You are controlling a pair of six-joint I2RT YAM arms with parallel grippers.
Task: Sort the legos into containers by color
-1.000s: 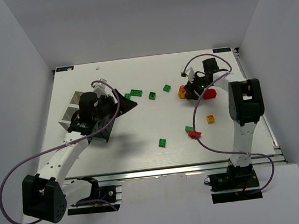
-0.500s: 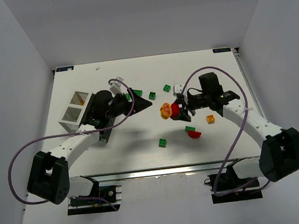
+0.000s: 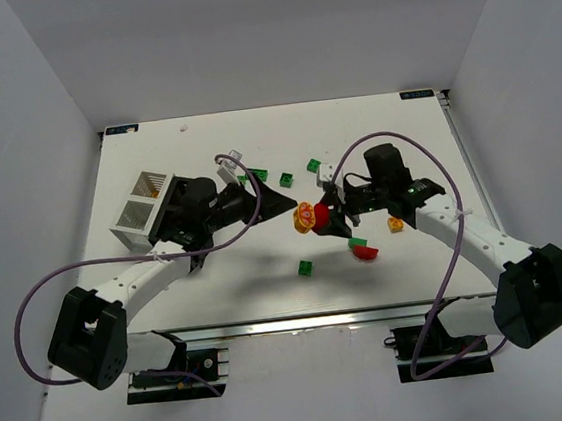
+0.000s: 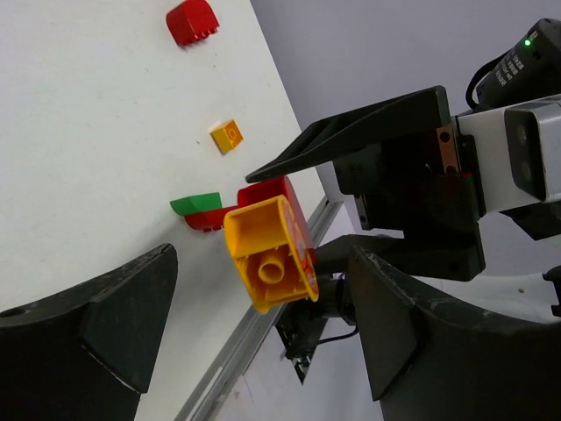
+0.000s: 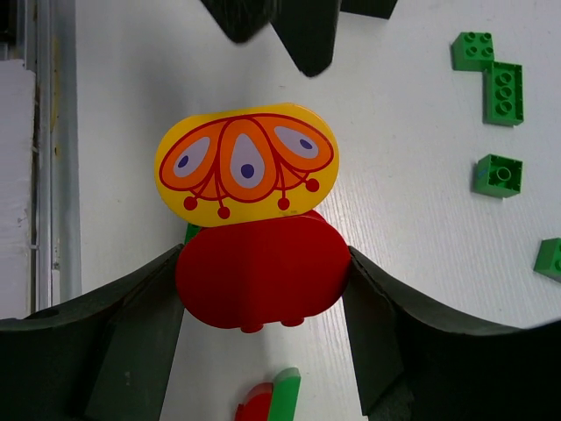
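Note:
My right gripper (image 3: pixel 325 218) is shut on a red lego (image 5: pixel 259 274) with a yellow decorated lego (image 5: pixel 245 167) stuck to it, held above the table's middle (image 3: pixel 307 216). My left gripper (image 3: pixel 288 204) is open, and its fingers flank the yellow lego (image 4: pixel 267 254) without touching it. Loose legos lie on the table: green ones (image 3: pixel 256 176), (image 3: pixel 286 180), (image 3: pixel 313 165), (image 3: pixel 306 267), a red-and-green pair (image 3: pixel 364 251) and a small orange one (image 3: pixel 395 224). The white containers (image 3: pixel 140 207) stand at the left. The black container is mostly hidden under my left arm.
The table's metal front rail (image 3: pixel 313 320) runs along the near edge. White walls enclose the table on three sides. Purple cables loop from both arms over the table.
My right arm swung from the back right to the middle, carrying the red and yellow legos. My left gripper moved right from beside the containers to meet them.

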